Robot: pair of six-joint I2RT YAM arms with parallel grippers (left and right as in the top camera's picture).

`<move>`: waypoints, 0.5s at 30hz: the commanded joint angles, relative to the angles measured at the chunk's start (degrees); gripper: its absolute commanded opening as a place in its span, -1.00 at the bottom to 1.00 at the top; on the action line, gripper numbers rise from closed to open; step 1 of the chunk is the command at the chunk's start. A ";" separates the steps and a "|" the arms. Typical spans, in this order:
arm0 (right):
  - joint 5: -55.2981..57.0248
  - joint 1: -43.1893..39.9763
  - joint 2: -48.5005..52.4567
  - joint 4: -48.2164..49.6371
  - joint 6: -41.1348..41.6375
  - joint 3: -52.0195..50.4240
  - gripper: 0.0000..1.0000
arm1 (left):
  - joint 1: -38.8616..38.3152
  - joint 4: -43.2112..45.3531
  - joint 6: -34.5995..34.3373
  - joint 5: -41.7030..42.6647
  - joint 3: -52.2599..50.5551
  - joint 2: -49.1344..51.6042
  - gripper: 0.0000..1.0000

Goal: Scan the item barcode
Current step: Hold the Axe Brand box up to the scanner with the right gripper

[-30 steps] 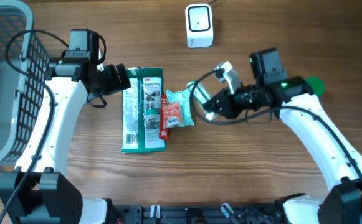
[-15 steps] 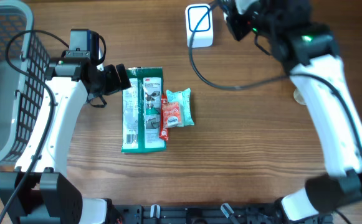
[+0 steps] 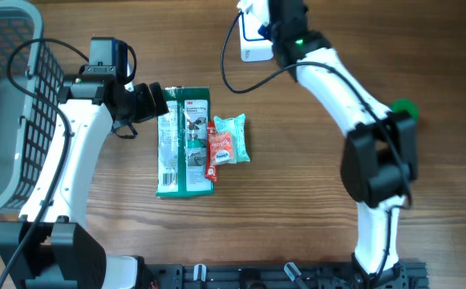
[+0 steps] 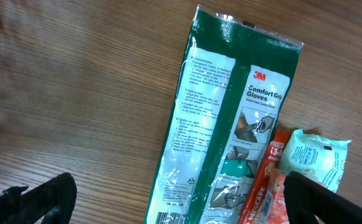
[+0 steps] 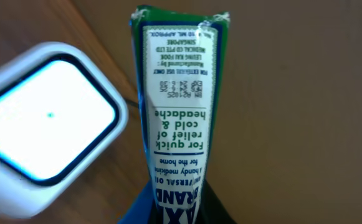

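Observation:
My right gripper point(image 5: 177, 210) is shut on the item, a narrow green and white medicine pack point(image 5: 177, 106) that points away from the wrist. The pack's printed end hangs just right of the white scanner point(image 5: 43, 118), whose window glows. From overhead, the right gripper point(image 3: 277, 20) is at the table's far edge, right by the scanner point(image 3: 253, 50); the pack itself is hidden there. My left gripper point(image 3: 154, 102) is open beside a green gloves pack point(image 3: 184, 140). In the left wrist view its fingers point(image 4: 37, 199) straddle the gloves pack point(image 4: 230, 124) without touching it.
A red Nescafe sachet point(image 3: 219, 148) and a pale teal packet point(image 3: 234, 132) lie against the gloves pack's right side. A grey wire basket point(image 3: 0, 104) fills the left edge. A small green object point(image 3: 403, 107) peeks out beside the right arm.
The right arm has swung from mid-table up to the scanner at the far edge, carrying the pack. The left arm and the packs on the table have not moved.

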 commanded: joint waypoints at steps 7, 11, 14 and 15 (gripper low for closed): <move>13.14 0.42 8.37 9.60 -7.74 0.11 -0.91 | -0.13 0.02 0.90 -0.72 0.46 0.07 1.00; 13.14 1.31 9.51 9.86 -7.58 -0.07 -0.92 | -0.13 0.02 0.90 -0.72 0.46 0.07 1.00; 13.18 2.23 9.90 9.88 -7.52 -0.96 -0.92 | -0.13 0.02 0.90 -0.72 0.46 0.07 1.00; 13.16 2.54 9.99 9.90 -7.54 -1.36 -0.91 | -0.13 0.02 0.90 -0.72 0.46 0.07 1.00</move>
